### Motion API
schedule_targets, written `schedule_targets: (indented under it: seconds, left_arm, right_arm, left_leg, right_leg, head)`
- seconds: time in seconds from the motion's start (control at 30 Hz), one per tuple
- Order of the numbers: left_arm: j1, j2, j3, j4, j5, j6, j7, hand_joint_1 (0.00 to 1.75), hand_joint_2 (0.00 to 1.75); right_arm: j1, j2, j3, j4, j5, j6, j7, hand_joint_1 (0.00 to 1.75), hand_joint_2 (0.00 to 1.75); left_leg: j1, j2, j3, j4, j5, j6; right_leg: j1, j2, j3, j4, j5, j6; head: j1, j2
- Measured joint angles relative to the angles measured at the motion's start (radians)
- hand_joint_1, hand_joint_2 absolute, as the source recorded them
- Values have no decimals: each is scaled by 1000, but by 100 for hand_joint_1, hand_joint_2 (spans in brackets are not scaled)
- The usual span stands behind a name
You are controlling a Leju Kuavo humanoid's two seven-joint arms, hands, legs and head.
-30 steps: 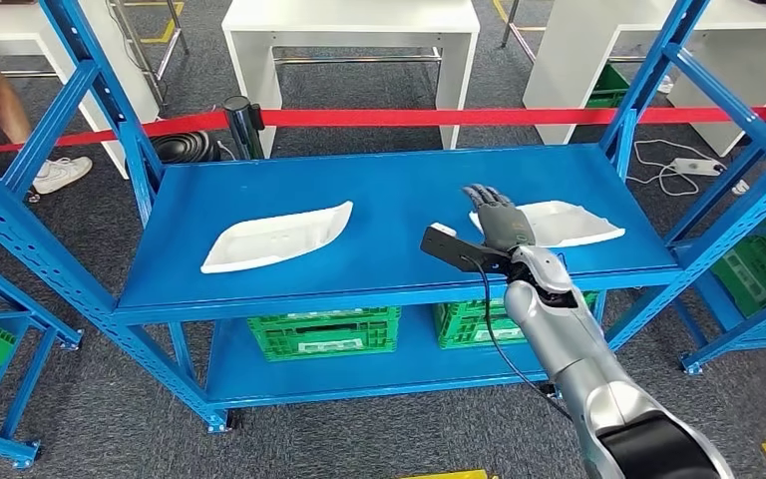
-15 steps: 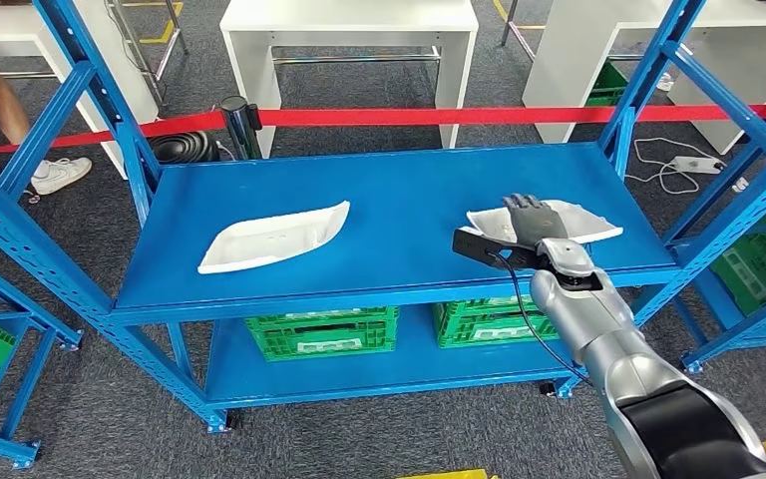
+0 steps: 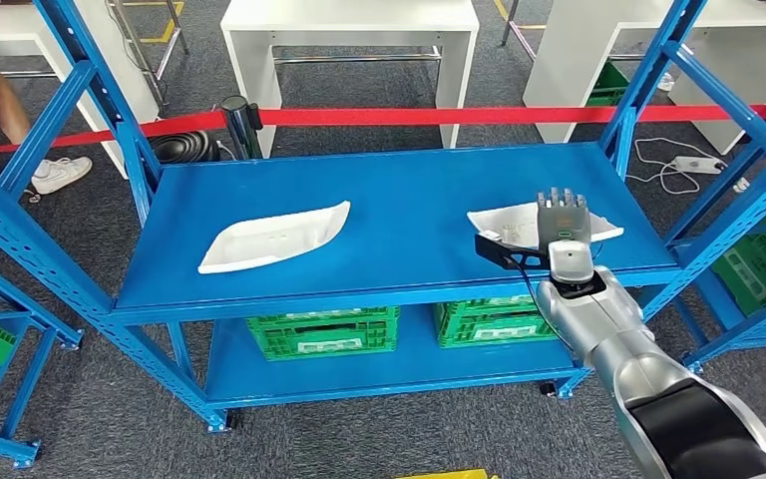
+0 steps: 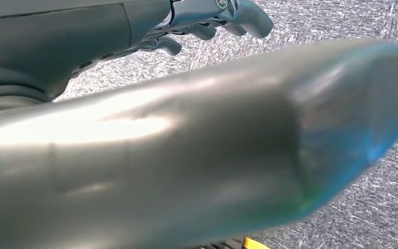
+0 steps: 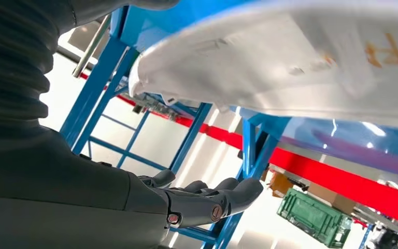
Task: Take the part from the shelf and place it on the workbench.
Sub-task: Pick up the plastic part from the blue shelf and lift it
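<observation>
In the head view, the right hand (image 3: 562, 216) is flat with its fingers straight and spread, holding nothing. It lies over the white part (image 3: 519, 222) at about 3 o'clock on the blue shelf (image 3: 399, 215); the part's long side runs from 9 to 3 o'clock, across the fingers. In the right wrist view, the white part (image 5: 300, 62) is very close to the stretched-out fingers (image 5: 223, 194), but I cannot tell if they touch. In the left wrist view, the left hand (image 4: 212, 21) hangs over the floor, fingers loosely bent and holding nothing, so I think the right hand is the one to grab.

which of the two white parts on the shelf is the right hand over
The white part on the right of the blue shelf. The right hand is stretched flat over it, fingers apart, while the other white part lies apart on the shelf's left side with nothing near it.
</observation>
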Motion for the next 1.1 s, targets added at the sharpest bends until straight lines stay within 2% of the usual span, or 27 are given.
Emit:
schedule_targets:
  seconds: [0.1, 0.13, 0.23, 0.27, 0.63, 1.03, 1.1]
  left_arm:
    - [0, 0, 0, 0, -2, 0, -2, 0, 0]
    - [0, 0, 0, 0, -3, 0, -2, 0, 0]
    - [0, 0, 0, 0, -3, 0, -2, 0, 0]
    - [0, 0, 0, 0, -4, 0, -1, 0, 0]
    - [0, 0, 0, 0, -14, 0, 3, 0, 0]
    - [2, 0, 4, 0, -11, -5, -13, 0, 0]
    - [4, 0, 4, 0, -11, -21, -29, 0, 87]
  right_arm:
    - [20, 0, 0, -5, 12, 2, -1, 0, 175]
    - [25, 0, 0, -7, 13, 3, -1, 27, 175]
    - [38, 0, -4, -13, 16, 3, -6, 158, 175]
    - [42, 0, -6, -16, 16, 3, -11, 175, 175]
    - [59, 0, -47, -35, 14, 9, -97, 175, 175]
    - [82, 13, -53, -82, 16, -12, -105, 175, 175]
    - [102, 16, -60, -103, 17, -14, -102, 175, 175]
  left_leg:
    - [0, 0, 0, 0, 0, 0]
    - [0, 0, 0, 0, 0, 0]
    - [0, 0, 0, 0, 0, 0]
    - [0, 0, 0, 0, 0, 0]
    - [0, 0, -1, 0, 0, 0]
    - [0, 0, -1, 0, 0, 0]
    - [0, 0, -1, 0, 0, 0]
  right_leg:
    - [0, 0, 0, 0, 0, 0]
    - [0, 0, 0, 0, 0, 0]
    - [0, 0, -1, 0, 0, 0]
    - [0, 0, -1, 0, 0, 0]
    - [0, 0, -1, 0, 0, 0]
    - [0, 0, -1, 0, 0, 0]
    - [0, 0, -1, 0, 0, 0]
  head:
    - [0, 0]
    - [0, 0]
    - [0, 0]
    - [0, 0]
    - [0, 0]
    - [0, 0]
    - [0, 0]
